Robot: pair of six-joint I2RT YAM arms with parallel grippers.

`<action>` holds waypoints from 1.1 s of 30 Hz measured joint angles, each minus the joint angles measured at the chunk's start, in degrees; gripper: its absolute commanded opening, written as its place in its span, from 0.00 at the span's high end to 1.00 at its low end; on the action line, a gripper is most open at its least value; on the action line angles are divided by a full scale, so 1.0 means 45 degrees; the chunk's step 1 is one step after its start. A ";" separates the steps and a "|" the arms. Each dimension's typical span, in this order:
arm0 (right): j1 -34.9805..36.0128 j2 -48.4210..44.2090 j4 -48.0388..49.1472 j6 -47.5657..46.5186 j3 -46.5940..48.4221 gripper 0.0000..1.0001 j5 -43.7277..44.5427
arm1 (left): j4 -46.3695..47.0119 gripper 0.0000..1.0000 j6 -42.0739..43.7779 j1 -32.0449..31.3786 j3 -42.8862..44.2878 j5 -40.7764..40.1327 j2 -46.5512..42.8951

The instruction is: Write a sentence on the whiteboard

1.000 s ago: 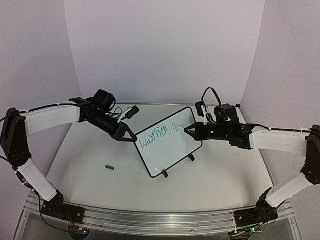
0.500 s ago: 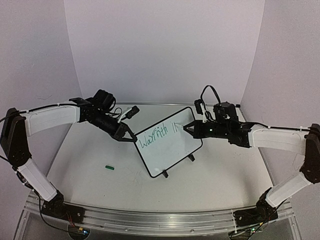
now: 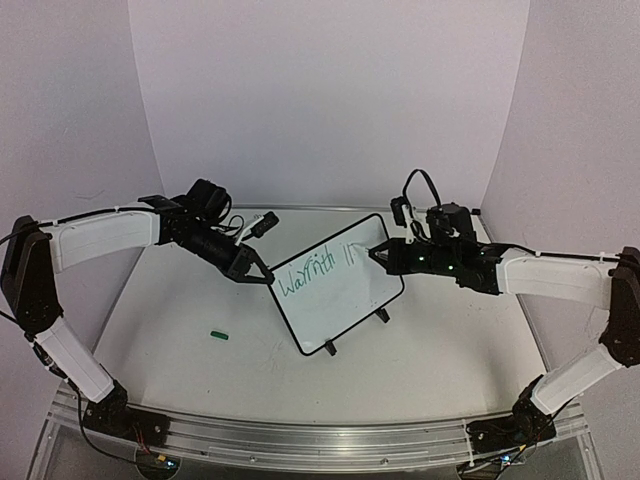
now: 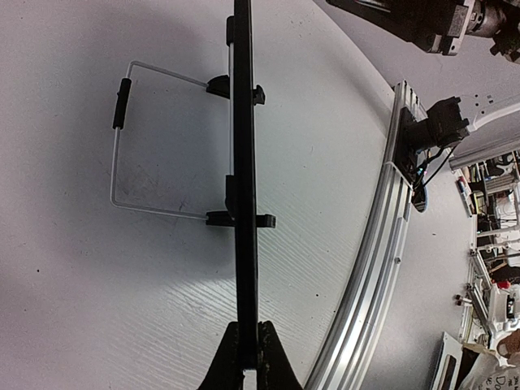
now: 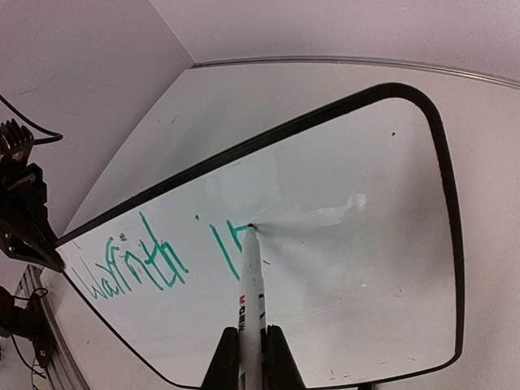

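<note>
**White table [image 3: 180, 385], lavender walls [image 3: 330, 100]: sentence partly written**

**1. Workspace.** Both arms reach inward over the table from an aluminium rail [image 3: 300, 432] at the near edge. The whiteboard [image 3: 345, 300] stands near the table centre, between the two grippers, on its black feet [image 3: 330, 350]. Its writing face is angled up toward the overhead camera. The left wrist view shows a wire stand [image 4: 118, 162] behind it. A small green object [image 3: 220, 335], probably the marker cap, lies on the table well apart from the board, to its left.

**2. Left gripper [image 3: 266, 279].** The fingers are closed on the board's left edge. In the left wrist view the black frame [image 4: 244, 162] runs edge-on out of the pinch. Judged function: steadying the board.

**3. Right gripper [image 3: 378, 257].** The fingers clamp a marker [image 5: 250, 284] by its barrel. The tip touches the board face just right of the green writing [image 5: 138, 260].

**4. Progress.**
- Done: one word, reading roughly "Warmth", across the left part of the board.
- In hand: a second word. Only its first strokes are down, and the tip rests at the top of the latest one.
- Left: the right part and the lower area of the board are blank. By judgement the task is well short of halfway; the second word needs finishing and further words are required to make a sentence.
</note>
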 measured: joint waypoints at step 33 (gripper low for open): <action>-0.0010 -0.1432 -0.0057 0.0517 -0.0797 1.00 0.0131 | 0.0000 1.00 0.0031 0.0000 0.0000 -0.0005 0.0000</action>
